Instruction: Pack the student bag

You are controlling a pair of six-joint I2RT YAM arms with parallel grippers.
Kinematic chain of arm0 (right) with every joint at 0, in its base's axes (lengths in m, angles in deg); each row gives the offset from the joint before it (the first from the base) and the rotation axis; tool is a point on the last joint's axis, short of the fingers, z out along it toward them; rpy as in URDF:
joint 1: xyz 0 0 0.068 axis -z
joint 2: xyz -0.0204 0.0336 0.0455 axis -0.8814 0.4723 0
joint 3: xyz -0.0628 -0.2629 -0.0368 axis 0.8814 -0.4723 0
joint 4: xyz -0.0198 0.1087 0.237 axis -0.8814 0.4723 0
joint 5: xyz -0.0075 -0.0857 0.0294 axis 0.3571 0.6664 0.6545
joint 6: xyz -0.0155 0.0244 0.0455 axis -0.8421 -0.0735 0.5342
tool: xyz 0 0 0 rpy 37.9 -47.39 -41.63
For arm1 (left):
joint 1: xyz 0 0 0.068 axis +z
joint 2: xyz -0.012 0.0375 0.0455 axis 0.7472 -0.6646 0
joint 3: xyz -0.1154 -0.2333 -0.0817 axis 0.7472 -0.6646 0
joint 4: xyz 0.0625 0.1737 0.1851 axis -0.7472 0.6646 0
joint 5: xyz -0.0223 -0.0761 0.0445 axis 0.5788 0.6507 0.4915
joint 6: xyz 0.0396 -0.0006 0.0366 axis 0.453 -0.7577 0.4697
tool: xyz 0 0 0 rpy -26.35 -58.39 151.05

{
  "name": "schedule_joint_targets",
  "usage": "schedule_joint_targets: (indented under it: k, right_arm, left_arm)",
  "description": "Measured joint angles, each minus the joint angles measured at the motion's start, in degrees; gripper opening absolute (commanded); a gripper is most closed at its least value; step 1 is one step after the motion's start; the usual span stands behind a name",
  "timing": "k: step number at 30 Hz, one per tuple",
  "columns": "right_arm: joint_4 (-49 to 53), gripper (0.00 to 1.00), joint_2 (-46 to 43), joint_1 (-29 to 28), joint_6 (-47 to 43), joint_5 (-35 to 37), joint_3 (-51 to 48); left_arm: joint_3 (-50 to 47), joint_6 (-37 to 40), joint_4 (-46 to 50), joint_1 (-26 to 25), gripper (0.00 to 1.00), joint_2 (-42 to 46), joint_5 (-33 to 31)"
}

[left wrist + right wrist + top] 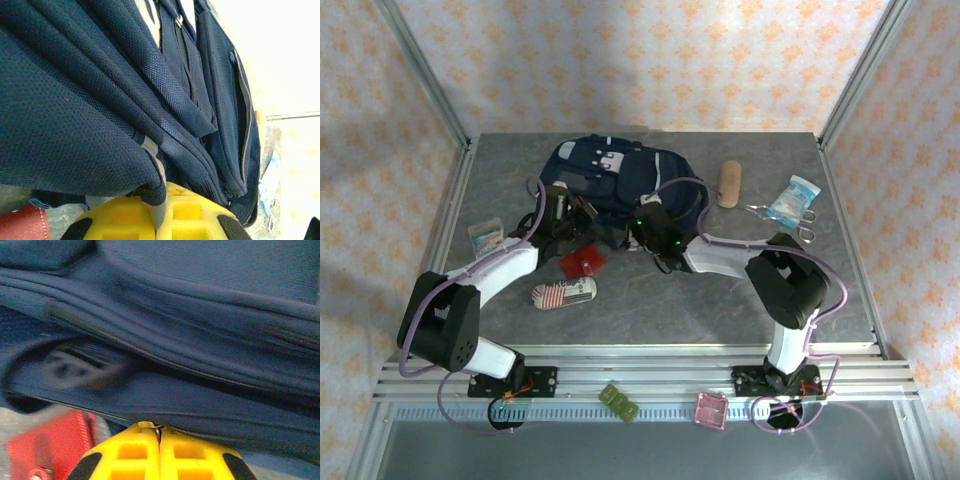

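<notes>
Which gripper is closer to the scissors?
Right. The right gripper pinches the navy backpack's near edge, left of the scissors; the left gripper grips it farther left.

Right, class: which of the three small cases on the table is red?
The flat pouch in front of the student bag; others are striped, tan.

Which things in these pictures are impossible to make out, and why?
Inside the navy-blue fabric backpack: top view, covered by its own fabric.
The badge on the backpack's fabric: right wrist view, blurred.
Red flat pouch: right wrist view, blurred, cut by bottom edge.
Print on striped oval case: top view, too small.
</notes>
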Motion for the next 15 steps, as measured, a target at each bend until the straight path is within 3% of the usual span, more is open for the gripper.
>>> schedule_joint_targets:
  k: [10,15]
  right_arm:
    - [5.95,0.0,-7.72,7.98,-2.89,3.13,-8.98]
    - [7.37,0.0,-8.7,6.25,-5.79,2.05,-8.87]
  left_arm:
    - [-0.92,6.1,1.57,1.49,0.0,-0.02,-2.36]
    - [1.68,10.47,3.63,2.56,0.0,-2.54,-5.49]
